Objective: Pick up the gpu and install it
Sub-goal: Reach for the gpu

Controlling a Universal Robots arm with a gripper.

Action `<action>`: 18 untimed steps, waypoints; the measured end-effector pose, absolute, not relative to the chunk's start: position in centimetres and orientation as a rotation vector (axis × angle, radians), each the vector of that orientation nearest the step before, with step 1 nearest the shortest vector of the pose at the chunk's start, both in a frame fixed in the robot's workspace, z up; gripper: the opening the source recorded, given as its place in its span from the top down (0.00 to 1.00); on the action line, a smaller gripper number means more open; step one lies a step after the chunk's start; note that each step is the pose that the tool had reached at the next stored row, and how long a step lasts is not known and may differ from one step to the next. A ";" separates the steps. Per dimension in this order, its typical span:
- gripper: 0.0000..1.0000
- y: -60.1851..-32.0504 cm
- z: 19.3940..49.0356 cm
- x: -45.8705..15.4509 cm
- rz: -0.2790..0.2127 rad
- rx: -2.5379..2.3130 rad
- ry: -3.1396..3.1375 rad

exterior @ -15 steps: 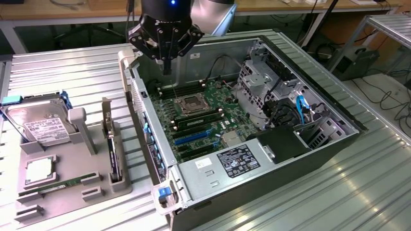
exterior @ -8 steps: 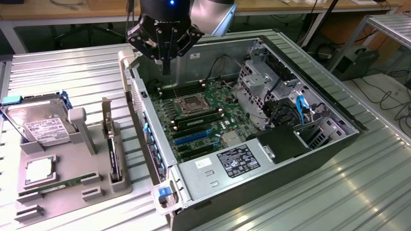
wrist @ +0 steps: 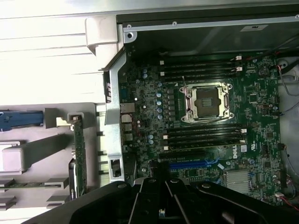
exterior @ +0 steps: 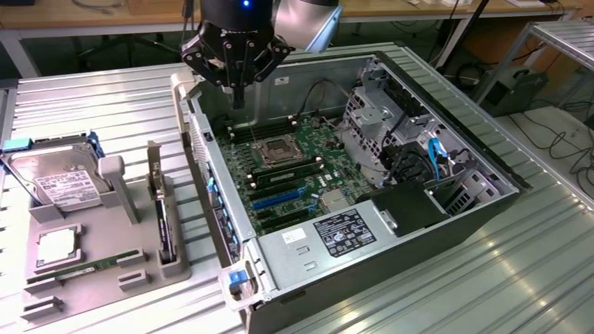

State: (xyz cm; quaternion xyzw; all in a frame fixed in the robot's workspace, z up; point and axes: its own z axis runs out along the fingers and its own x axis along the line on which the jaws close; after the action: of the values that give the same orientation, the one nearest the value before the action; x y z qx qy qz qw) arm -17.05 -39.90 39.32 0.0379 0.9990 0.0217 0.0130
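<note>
Jaws hang pressed together and empty over the far rear corner of the open computer case [exterior: 446,229]. Their tips point straight down at the motherboard [exterior: 311,163], near the memory slots beside the processor socket [exterior: 278,150]. Nothing is gripped and nothing touches them.

The gpu [exterior: 166,226] is not beneath them. It stands on its long edge in a slot of the grey holder [exterior: 111,275] on the table [exterior: 102,97], outside the case and just beyond its rear wall. From the jaws it lies toward the exterior view's left, nearer that camera and lower down, with the rear wall standing between the two. Its long axis runs roughly alongside that wall, far to near in the exterior view. What looks like its silver end bracket is at the far end, the end closer to the jaws. In the wrist view the gpu [wrist: 78,154] shows edge-on as a thin upright strip.

The hard drive [exterior: 60,181] and the RAM stick [exterior: 88,268] sit on the same holder, farther toward the exterior view's left.

As a judgement, the pick has not begun: the gpu rests untouched in its slot, and the blue expansion slot [exterior: 278,200] on the board is bare.
</note>
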 end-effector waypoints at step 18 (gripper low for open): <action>0.89 -39.9 39.3 -17.8 0.068 0.118 3.112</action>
State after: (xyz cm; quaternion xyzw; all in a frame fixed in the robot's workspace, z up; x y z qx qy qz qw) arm -17.79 -39.90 39.32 0.0379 0.9990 0.0217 0.0131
